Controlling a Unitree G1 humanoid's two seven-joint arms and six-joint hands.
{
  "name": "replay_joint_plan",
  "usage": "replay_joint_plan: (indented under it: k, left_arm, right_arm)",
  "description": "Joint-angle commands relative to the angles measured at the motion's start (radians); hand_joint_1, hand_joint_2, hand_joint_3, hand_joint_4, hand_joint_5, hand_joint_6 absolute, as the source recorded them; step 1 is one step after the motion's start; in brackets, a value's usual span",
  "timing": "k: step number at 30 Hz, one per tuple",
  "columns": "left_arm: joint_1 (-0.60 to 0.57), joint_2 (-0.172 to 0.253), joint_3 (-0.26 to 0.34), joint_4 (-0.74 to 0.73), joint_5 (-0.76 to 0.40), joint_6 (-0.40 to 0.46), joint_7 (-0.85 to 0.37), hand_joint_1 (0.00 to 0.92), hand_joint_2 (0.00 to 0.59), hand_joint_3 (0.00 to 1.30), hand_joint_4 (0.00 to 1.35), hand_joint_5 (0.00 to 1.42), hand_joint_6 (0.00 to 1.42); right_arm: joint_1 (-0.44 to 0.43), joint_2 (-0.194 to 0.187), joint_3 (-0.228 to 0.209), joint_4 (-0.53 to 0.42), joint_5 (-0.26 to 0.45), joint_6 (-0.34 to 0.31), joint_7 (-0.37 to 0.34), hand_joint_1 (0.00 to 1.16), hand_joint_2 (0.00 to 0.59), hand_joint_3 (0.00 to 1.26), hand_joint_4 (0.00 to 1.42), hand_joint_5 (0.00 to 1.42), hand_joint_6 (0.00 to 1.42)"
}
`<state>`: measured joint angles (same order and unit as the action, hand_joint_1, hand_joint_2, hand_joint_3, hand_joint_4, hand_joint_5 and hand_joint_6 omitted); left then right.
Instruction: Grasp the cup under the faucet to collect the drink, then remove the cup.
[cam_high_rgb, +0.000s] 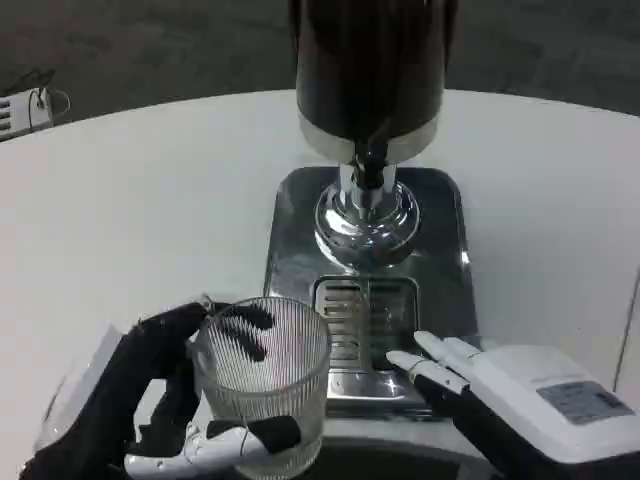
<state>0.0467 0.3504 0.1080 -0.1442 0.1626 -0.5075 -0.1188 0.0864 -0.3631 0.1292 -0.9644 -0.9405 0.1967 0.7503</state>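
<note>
Cup (262, 385) of clear ribbed glass is upright at the near edge of the picture, gripped by the left hand (165, 400). That hand's dark fingers (243, 325) wrap around the far side of the glass and show through its wall, while a white and black finger crosses the near side low down, close to the base. The cup looks empty; no liquid can be made out in it. It is held in the air near the front left corner of the drip tray (365, 330), overlapping the tray's near edge, in front of and to the left of the faucet (367, 165) rather than straight under it.

Across from it, the right hand (500, 385) lies near the tray's front right corner. It holds nothing, and its white fingers (430, 355) are stretched out toward the slotted grille, their tips over or touching the tray's rim; which of the two cannot be told.

Farther back, the tray is a shiny metal plate with a slotted grate in its middle. A polished chrome pedestal rises from it and carries the dispenser (368, 60), a dark cylinder with a silver band at its foot, from which the short faucet hangs. All of it stands on a white tabletop (130, 200).
</note>
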Motion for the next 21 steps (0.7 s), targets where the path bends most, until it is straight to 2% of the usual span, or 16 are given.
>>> replay_joint_plan:
  k: [1,21]
  left_arm:
    - [0.013,0.001,0.012,-0.014,-0.021,-0.015,-0.002,0.619,0.0,0.97,1.1,1.3,1.42]
    - [0.007,-0.001,0.009,-0.007,-0.02,-0.013,0.0,0.619,0.0,0.97,1.1,1.3,1.42]
  right_arm:
    - [0.01,0.004,-0.005,-0.017,-0.005,-0.007,0.009,0.6,0.454,0.12,0.0,0.03,0.0]
    - [0.01,0.006,-0.012,-0.016,-0.002,-0.002,0.01,0.6,0.454,0.12,0.0,0.03,0.0]
